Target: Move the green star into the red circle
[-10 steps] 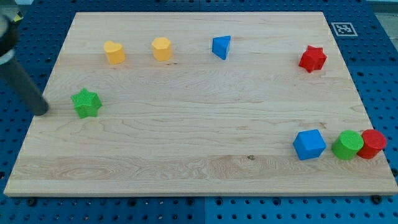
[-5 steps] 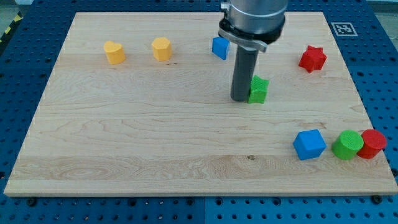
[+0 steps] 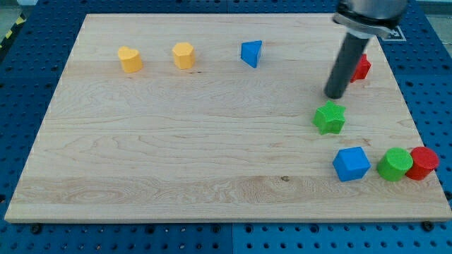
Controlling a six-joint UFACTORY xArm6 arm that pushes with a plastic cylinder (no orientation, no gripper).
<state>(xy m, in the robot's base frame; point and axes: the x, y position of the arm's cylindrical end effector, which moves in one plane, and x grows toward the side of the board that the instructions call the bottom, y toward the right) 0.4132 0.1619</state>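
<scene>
Change since earlier frames: green star (image 3: 330,118) has travelled from the left edge of the bench (image 3: 176,162), past the upper middle, to the right-centre of the frame; my tip (image 3: 335,96) now stands just above it, near but seemingly apart.
Meaning for task: star now lies well inside the right half, up and to the left of the red cylinder (image 3: 424,163) in the lower right corner; judged most of the way there, with a final push down and rightward outstanding.
Obstacles on that line: blue cube (image 3: 351,164) and green cylinder (image 3: 394,164) sit between star and red cylinder, the green one touching the red.
Hand state: none fitted; rod only, nothing held or clenched.
Hidden or cut off: red star (image 3: 361,68) is partly covered by the rod; rod's upper part leaves the frame at top right.
Uninvolved, upper left: two yellow blocks (image 3: 129,59) (image 3: 183,55) and a blue triangular block (image 3: 251,53), exact shapes of the yellow pair hard to make out.
</scene>
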